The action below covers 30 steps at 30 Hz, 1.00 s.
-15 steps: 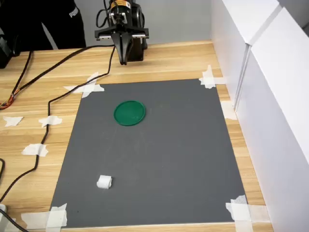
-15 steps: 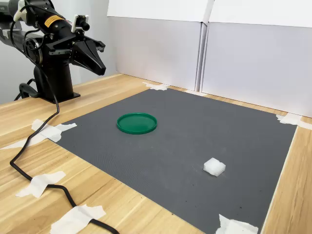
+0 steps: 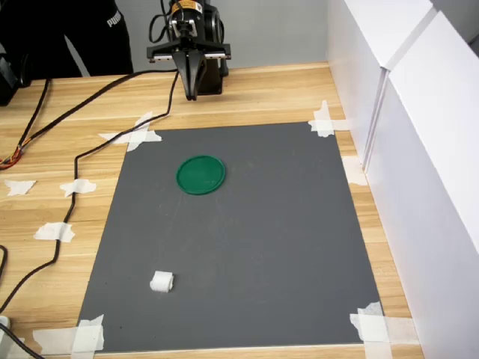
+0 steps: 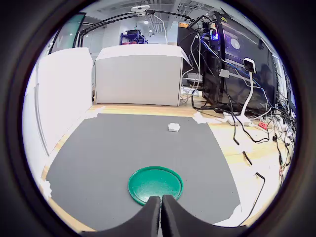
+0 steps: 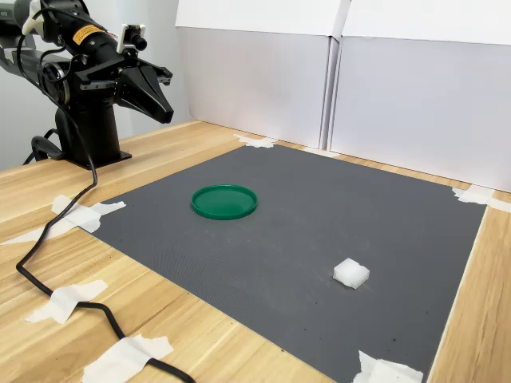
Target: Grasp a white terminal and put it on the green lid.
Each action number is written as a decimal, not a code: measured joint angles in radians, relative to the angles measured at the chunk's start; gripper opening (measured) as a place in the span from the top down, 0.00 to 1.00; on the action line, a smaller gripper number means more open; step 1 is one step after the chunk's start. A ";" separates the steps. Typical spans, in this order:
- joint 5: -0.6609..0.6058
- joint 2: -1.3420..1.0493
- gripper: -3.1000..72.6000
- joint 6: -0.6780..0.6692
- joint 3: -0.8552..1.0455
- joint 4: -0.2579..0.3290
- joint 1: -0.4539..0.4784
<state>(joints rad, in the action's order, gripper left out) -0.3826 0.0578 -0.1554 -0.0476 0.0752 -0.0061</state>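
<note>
A small white terminal (image 3: 162,282) lies on the dark grey mat near the first exterior view's lower left; it shows too in the second exterior view (image 5: 351,273) and the wrist view (image 4: 174,127). The round green lid (image 3: 200,174) rests flat on the mat's far half, also seen as the green lid (image 5: 224,201) and, just past the fingertips, the green lid (image 4: 155,183). My gripper (image 3: 191,94) hangs shut and empty above the wood at the arm's base, well short of the lid. The gripper (image 5: 166,115) points down toward the mat, and the gripper (image 4: 161,198) shows its fingers pressed together.
The grey mat (image 3: 247,247) is taped at its corners to a wooden table. White panels (image 3: 419,134) wall off the first exterior view's right side. A black cable (image 3: 67,202) trails over the wood along the mat's left edge. A person in black (image 3: 67,30) stands behind the table.
</note>
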 joint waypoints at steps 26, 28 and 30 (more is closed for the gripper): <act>-0.145 0.338 0.98 -0.011 -0.303 -0.124 0.000; -0.212 0.402 0.98 -0.011 -0.372 -0.145 0.000; -0.271 0.456 0.98 -0.011 -0.434 -0.153 0.000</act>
<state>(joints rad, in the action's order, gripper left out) -0.6536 0.5141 -0.1660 -0.4813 -0.0778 -0.0061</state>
